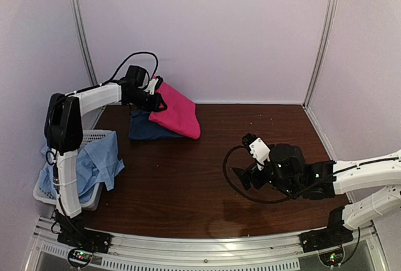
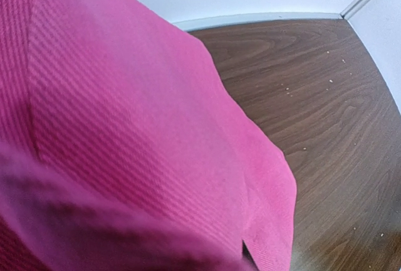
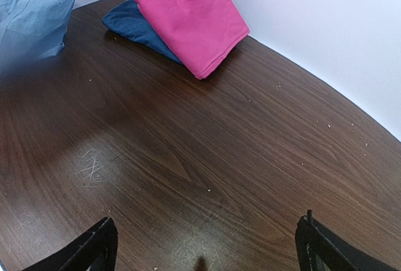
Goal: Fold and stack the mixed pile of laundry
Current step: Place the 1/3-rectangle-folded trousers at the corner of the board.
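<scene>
I list: my left gripper (image 1: 158, 100), upper left, pinching the magenta-pink shirt (image 1: 180, 114), which lies over the dark blue T-shirt (image 1: 145, 130). Right gripper (image 1: 243, 177), lower right, fingers spread. Light-blue cloth (image 1: 94, 158) in the basket (image 1: 93, 135), left edge.

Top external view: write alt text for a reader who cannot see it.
The left gripper pinches the top edge of a magenta-pink shirt, which lies partly over a dark blue T-shirt at the far left of a wooden table. A light-blue cloth hangs over a white basket at the left edge; the right gripper hovers open at the right.
</scene>
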Available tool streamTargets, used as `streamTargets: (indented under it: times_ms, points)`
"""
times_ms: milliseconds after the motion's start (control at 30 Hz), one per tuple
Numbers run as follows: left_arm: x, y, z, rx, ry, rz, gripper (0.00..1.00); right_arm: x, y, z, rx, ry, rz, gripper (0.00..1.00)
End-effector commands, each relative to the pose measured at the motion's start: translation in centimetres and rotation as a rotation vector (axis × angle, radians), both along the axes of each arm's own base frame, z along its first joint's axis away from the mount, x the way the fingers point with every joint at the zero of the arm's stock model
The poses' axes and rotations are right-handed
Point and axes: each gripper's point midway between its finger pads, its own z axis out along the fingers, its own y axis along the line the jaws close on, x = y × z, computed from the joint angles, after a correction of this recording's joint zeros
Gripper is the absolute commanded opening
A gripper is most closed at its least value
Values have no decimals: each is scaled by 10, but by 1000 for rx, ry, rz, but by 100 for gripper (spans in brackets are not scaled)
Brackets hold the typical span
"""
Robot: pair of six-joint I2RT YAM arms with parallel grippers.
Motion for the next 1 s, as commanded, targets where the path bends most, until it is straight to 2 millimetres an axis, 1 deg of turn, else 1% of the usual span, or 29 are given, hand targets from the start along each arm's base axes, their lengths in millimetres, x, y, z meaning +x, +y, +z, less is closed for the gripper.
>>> streamTargets:
  times_ms: [0, 67, 133, 200, 233, 267, 333, 367, 467, 533, 600, 633, 700, 733, 800, 833, 933, 967]
  points:
    - [31, 39, 35, -221, -183, 100, 0, 5, 11, 15, 41, -15, 17, 100]
    - [32, 54, 15, -262, -145, 140, 0, 5, 13, 14, 38, -11, 24, 100]
    - [37, 61, 2, -252, -143, 163, 0, 5, 15, 14, 32, -13, 27, 100]
    - [40, 57, -11, -248, -111, 140, 0, 7, 15, 14, 28, -13, 26, 100]
    - [40, 54, -15, -251, -92, 125, 0, 6, 16, 14, 28, -11, 28, 100]
    - [42, 51, -15, -261, -87, 112, 0, 6, 17, 14, 29, -10, 32, 100]
    - [46, 42, -3, -281, -99, 90, 0, 7, 19, 13, 30, -6, 35, 100]
    - [49, 38, 6, -278, -110, 85, 0, 7, 20, 13, 30, -4, 36, 100]
    - [54, 17, 41, -276, -160, 40, 0, 7, 21, 14, 32, 0, 37, 100]
    - [56, 7, 67, -288, -200, 19, 0, 7, 22, 15, 30, -1, 39, 100]
    - [58, 1, 96, -308, -244, 0, 0, 8, 23, 16, 29, -1, 40, 100]
    - [57, -3, 107, -317, -259, -13, 0, 8, 23, 15, 28, 0, 41, 100]
    - [55, -5, 122, -319, -278, -21, 0, 8, 24, 15, 25, 2, 42, 100]
    - [54, -3, 124, -317, -284, -16, 0, 8, 25, 14, 22, 4, 43, 100]
    - [55, 7, 122, -312, -290, 10, 0, 8, 25, 13, 21, 6, 44, 100]
    - [56, 19, 114, -318, -282, 31, 0, 8, 25, 13, 22, 7, 43, 100]
    - [54, 42, 80, -335, -240, 72, 0, 8, 25, 10, 22, 11, 43, 100]
    - [53, 50, 63, -314, -217, 89, 0, 8, 25, 10, 22, 11, 44, 100]
